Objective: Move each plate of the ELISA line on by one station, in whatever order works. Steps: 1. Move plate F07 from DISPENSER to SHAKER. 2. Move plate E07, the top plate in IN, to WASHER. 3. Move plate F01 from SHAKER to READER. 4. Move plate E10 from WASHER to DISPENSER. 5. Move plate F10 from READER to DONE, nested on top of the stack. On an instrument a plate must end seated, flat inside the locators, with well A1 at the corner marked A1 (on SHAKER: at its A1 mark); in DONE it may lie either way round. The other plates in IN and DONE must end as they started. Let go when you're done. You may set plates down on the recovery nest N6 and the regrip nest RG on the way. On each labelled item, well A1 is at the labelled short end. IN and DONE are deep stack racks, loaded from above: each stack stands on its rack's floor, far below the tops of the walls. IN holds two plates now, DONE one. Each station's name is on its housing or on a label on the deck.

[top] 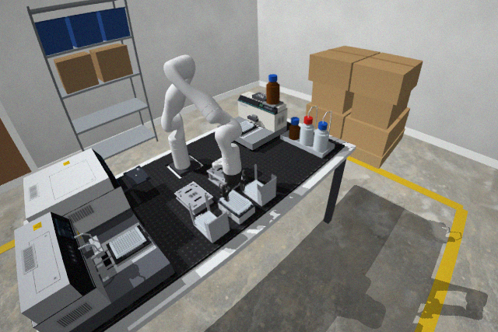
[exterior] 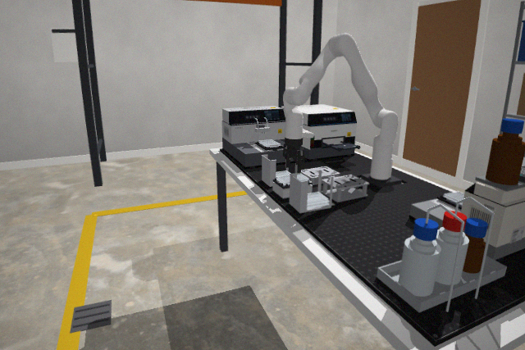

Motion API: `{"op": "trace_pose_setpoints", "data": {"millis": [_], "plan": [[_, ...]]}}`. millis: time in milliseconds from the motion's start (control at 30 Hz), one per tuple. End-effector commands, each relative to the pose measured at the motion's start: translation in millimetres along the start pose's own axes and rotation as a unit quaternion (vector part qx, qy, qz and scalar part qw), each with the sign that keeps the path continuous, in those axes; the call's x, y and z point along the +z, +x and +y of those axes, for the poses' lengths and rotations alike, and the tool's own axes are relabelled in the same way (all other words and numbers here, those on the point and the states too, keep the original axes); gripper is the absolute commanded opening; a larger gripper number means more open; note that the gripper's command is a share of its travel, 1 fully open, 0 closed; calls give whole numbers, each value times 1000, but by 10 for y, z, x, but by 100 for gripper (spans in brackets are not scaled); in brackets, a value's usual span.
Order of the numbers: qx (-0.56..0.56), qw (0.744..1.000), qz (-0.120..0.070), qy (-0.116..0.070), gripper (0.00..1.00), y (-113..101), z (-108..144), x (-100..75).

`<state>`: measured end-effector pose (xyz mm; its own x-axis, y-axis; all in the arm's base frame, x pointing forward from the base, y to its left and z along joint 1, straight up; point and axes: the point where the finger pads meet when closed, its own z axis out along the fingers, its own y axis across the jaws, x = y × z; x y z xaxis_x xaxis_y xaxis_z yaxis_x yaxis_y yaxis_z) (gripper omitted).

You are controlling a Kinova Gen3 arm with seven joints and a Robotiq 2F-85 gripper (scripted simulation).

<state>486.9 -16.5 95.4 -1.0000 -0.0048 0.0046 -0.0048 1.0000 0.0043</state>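
My gripper [top: 227,194] [exterior: 291,166] is open and points straight down. It is low over the far end of a white well plate [top: 238,203] [exterior: 281,177] that lies flat on a low grey station between two tall white stack racks [top: 263,193] [top: 212,227]. I cannot tell whether the fingers touch the plate. Plates show inside the nearer rack in the exterior view [exterior: 316,201]. Another plate [top: 126,242] [exterior: 269,143] lies on the front instrument at the table's end. A further plate [top: 247,127] lies on the instrument at the back. The labels are too small to read.
Two open grey nests [top: 193,195] [top: 217,171] stand behind the racks near the arm's base [top: 180,161]. A tray of wash bottles [top: 311,133] [exterior: 436,252] stands at the table corner. A brown bottle [top: 272,89] stands on the back instrument. Stacked cardboard boxes [top: 362,95] stand beyond the table.
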Motion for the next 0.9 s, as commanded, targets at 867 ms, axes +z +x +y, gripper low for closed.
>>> {"op": "trace_pose_setpoints", "data": {"millis": [867], "plan": [[0, 1000, -1, 0, 100, -7, 0, 95]]}}
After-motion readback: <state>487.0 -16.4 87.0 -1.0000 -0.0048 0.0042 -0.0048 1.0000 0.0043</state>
